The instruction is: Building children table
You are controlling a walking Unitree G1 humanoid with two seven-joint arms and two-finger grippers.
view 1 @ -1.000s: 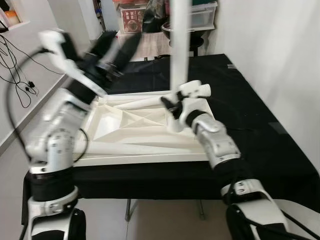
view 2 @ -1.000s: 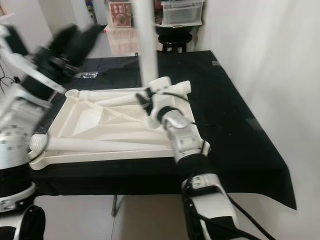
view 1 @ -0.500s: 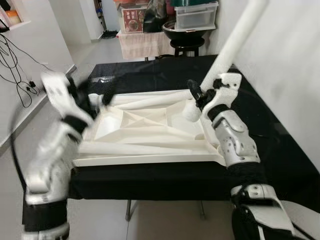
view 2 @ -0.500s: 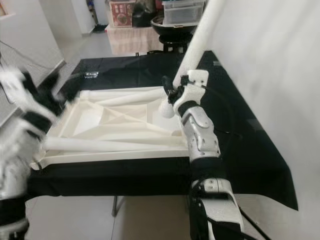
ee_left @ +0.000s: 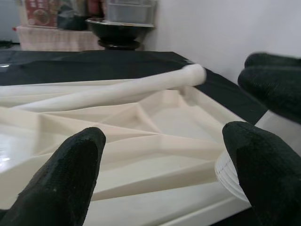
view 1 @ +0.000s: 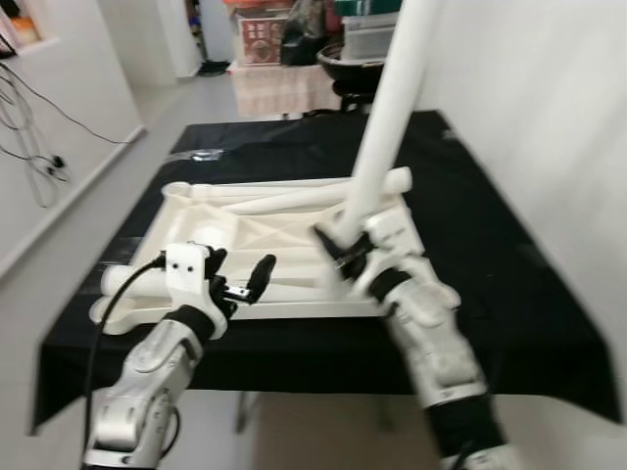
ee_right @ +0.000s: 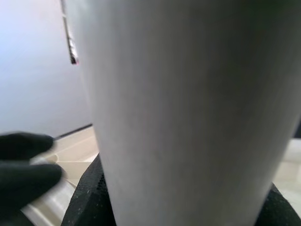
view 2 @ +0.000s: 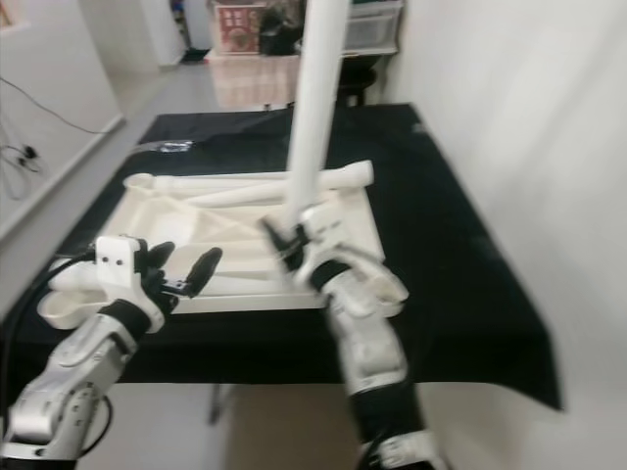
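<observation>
1. The white tabletop (view 1: 284,240) lies upside down on the black-covered desk (view 1: 470,245)
2. The right hand (view 1: 338,257) grips a white leg (view 1: 387,117) upright over the tabletop's near right corner
3. The left hand (view 1: 240,284) hovers open at the near edge

The tabletop (view 1: 284,235) lies upside down on the cloth-covered table (view 1: 490,245), toward its left half. 2 legs lie along the tabletop's far edge, another leg (view 1: 127,279) near its front left corner. The right gripper (view 1: 338,257) holds a 4th leg (view 1: 387,117) nearly upright over the front right part. The left gripper (view 1: 245,284), fingers apart, hovers at the front edge. Behind the table stand a stool (view 1: 353,73) and boxes (view 1: 260,39).
</observation>
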